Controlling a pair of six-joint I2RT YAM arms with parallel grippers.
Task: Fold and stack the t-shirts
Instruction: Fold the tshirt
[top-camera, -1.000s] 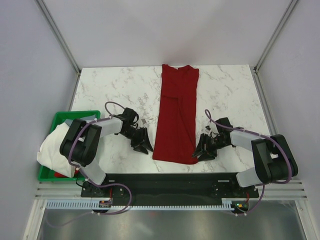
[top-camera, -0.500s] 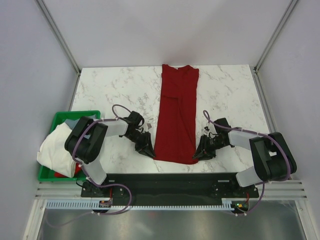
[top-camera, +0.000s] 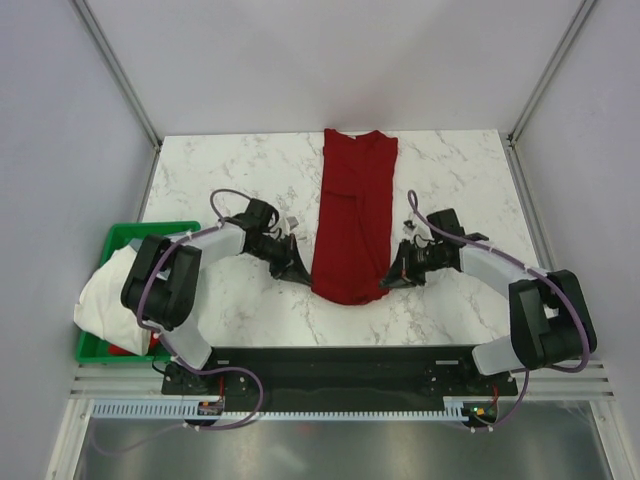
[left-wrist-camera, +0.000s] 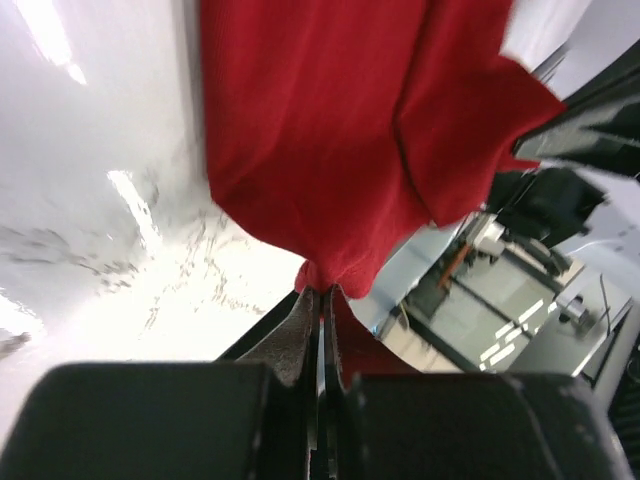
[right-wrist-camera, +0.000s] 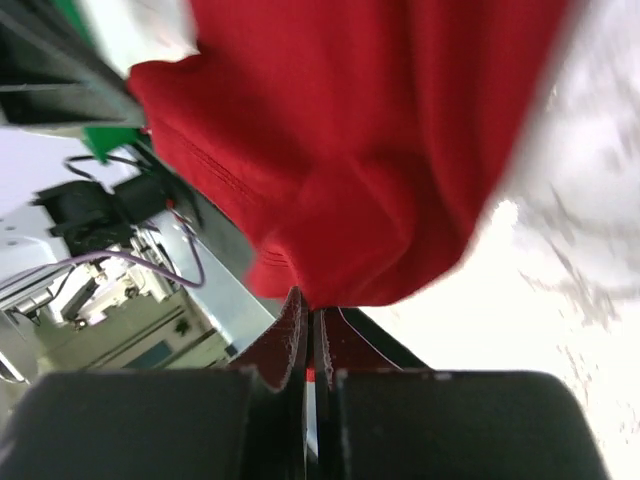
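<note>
t-shirt (top-camera: 355, 200): table (top-camera: 220, 170) centre | left gripper (top-camera: 303, 275), right gripper (top-camera: 386, 284): at its near corners | bin (top-camera: 150, 230): table's left

The dark red t-shirt (left-wrist-camera: 330, 130) runs off the left wrist view at 12 o'clock, and the marble table (left-wrist-camera: 90, 250) at 9 o'clock is washed out by glare. From above, a white t-shirt (top-camera: 110, 295) covers most of the green bin (top-camera: 150, 230). At its 6 o'clock only a sliver of red cloth (top-camera: 125, 350) shows.

Matt cloth t-shirt (top-camera: 352, 210), glossy marble table (top-camera: 230, 170)
</note>
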